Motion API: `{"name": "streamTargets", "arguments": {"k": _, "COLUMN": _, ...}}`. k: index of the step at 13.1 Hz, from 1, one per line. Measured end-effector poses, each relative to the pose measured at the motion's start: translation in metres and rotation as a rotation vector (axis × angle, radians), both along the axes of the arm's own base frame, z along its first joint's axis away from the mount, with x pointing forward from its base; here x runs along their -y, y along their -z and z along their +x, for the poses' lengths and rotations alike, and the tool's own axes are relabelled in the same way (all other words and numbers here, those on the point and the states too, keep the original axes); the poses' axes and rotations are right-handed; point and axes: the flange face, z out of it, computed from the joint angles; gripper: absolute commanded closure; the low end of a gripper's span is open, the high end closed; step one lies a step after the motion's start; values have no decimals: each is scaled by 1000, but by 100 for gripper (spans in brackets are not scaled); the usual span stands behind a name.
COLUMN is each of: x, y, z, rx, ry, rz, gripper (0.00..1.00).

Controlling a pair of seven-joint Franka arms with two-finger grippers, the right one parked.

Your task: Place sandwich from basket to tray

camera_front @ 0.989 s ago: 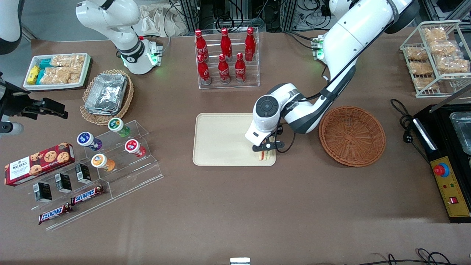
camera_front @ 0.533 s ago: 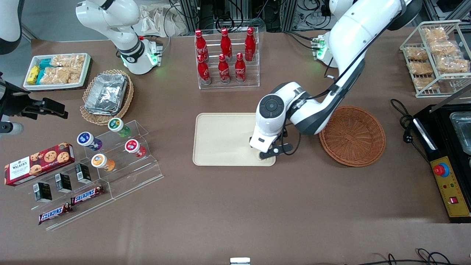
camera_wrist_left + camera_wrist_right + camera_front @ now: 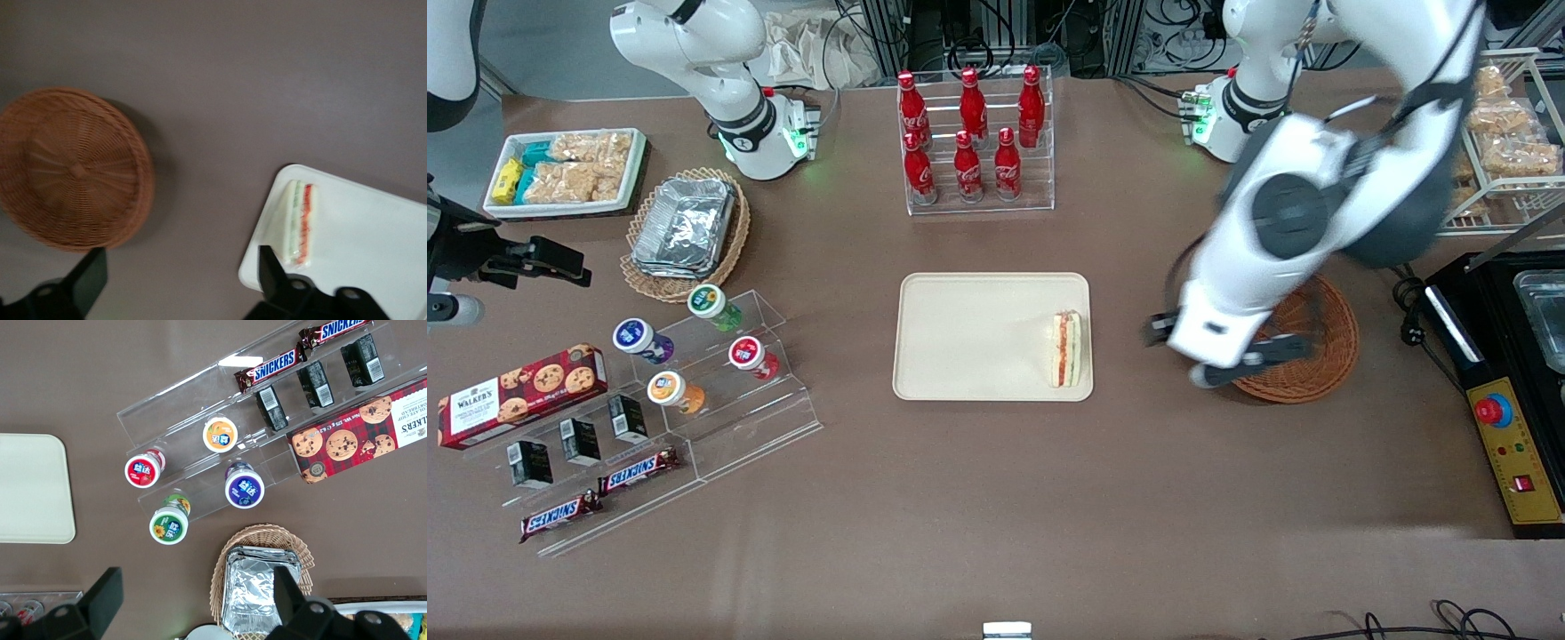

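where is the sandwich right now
The sandwich lies on the tray, at the edge nearest the basket. The gripper is open above the table between tray and basket, holding nothing.

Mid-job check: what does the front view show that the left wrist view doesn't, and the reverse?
Only the front view shows the cola bottles, the snack racks and the working arm itself, its claw raised over the table between tray and basket. Only the left wrist view shows that claw open and holding nothing, from close up. Both show the sandwich lying on the tray, near its basket-side edge, and the basket with nothing in it.
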Motion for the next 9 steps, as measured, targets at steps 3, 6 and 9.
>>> {"name": "streamTargets", "arguments": {"k": 3, "x": -120, "y": -55, "z": -10, "rx": 11, "ry": 124, "rz": -32, "gripper": 0}}
{"name": "streamTargets", "arguments": {"k": 6, "x": -177, "y": -60, "z": -27, "rx": -15, "ry": 318, "rz": -49, "gripper": 0}}
{"name": "streamTargets", "arguments": {"k": 9, "x": -213, "y": -61, "z": -27, "rx": -23, "ry": 404, "rz": -61, "gripper": 0}}
